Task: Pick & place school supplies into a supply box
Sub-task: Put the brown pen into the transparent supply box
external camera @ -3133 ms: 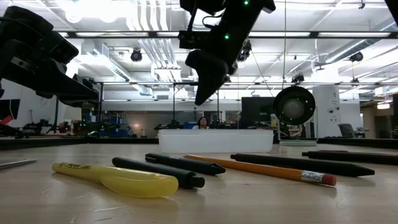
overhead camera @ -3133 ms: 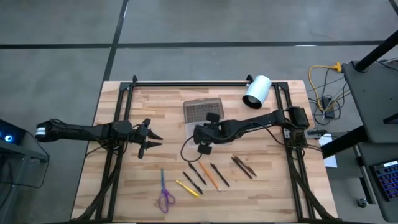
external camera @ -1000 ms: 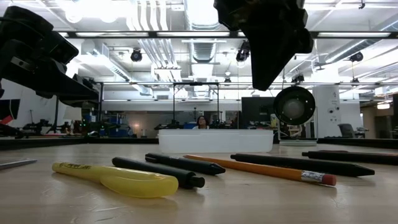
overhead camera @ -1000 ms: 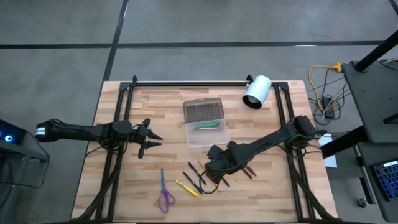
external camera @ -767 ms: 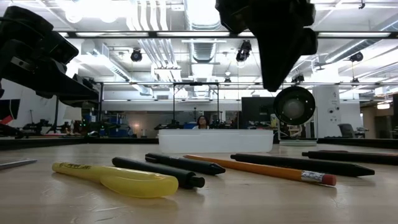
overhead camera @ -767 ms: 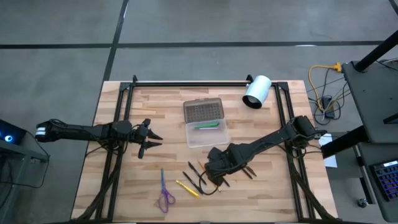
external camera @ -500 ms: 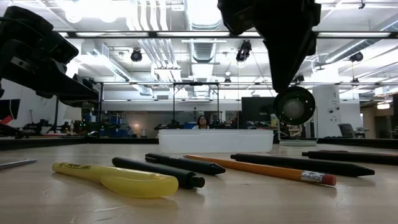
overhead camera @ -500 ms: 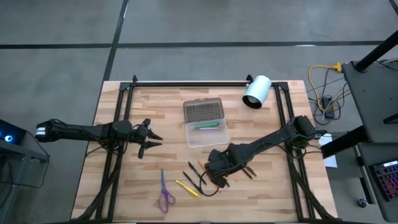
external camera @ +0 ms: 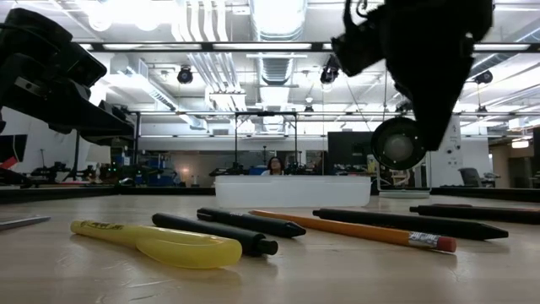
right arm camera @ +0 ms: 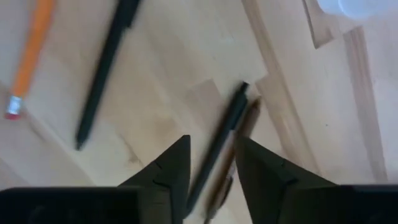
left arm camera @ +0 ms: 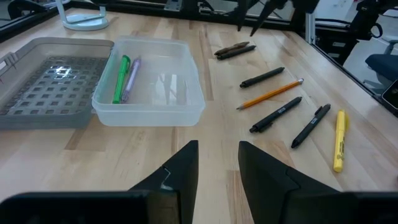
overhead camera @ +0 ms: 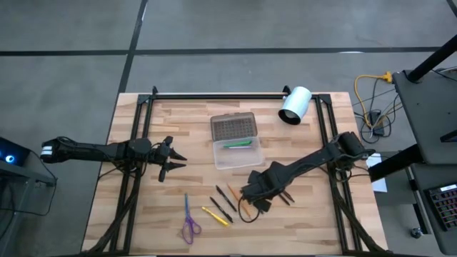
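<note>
- We are seeing the right gripper point(right arm camera: 210, 163) hanging low over a dark pen point(right arm camera: 219, 147) on the table point(overhead camera: 143, 214); the pen's long axis is running forward between the fingers, which are standing narrowly apart and holding nothing.
- We are judging the right arm far nearer than the left; it is reaching in low from the table's right edge, wrist angled down.
- The other loose supplies point(overhead camera: 223, 203) are lying just beside it.
- Farther off, the supply box point(overhead camera: 235, 153) is sitting open, a green pen point(left arm camera: 120, 79) inside.
- The left gripper point(overhead camera: 171, 159) is waiting well apart, part-open, empty.
</note>
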You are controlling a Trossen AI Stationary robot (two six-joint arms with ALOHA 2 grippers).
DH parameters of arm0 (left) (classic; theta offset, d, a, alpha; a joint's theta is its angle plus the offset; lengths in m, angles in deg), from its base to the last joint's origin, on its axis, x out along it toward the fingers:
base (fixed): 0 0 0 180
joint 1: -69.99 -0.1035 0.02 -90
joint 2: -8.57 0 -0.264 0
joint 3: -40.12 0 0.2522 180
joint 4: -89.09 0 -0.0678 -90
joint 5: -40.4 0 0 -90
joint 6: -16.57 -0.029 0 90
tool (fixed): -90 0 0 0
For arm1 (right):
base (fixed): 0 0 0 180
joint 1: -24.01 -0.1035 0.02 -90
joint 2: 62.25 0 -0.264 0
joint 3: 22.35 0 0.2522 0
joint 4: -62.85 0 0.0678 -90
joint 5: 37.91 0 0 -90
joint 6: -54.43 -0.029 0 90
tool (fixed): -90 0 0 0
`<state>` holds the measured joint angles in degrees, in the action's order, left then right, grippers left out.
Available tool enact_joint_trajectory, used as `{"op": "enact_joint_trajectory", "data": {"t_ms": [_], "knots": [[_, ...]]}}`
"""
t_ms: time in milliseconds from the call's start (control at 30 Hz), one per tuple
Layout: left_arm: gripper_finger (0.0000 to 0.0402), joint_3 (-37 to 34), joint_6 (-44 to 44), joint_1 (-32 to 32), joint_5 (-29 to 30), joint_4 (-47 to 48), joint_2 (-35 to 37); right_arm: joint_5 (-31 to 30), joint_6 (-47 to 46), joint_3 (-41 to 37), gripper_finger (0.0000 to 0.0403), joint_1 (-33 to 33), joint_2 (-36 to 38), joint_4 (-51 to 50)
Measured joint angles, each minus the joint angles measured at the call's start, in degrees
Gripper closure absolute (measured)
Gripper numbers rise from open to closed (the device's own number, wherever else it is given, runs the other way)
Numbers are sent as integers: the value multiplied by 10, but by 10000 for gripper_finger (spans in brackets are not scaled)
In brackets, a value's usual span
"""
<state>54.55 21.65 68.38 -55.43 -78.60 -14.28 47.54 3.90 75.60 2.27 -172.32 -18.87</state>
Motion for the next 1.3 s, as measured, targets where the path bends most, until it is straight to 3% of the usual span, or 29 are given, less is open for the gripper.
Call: {"op": "enact_joint_trajectory", "data": {"t_ms": [233,600,1300], "knots": [[302,0,0,0,0,0,0,-43,-56,-101,239,-10,70,45],[302,0,0,0,0,0,0,6,-131,-251,231,-15,179,119],[302,0,0,0,0,0,0,20,-107,-258,265,-16,135,181]]}}
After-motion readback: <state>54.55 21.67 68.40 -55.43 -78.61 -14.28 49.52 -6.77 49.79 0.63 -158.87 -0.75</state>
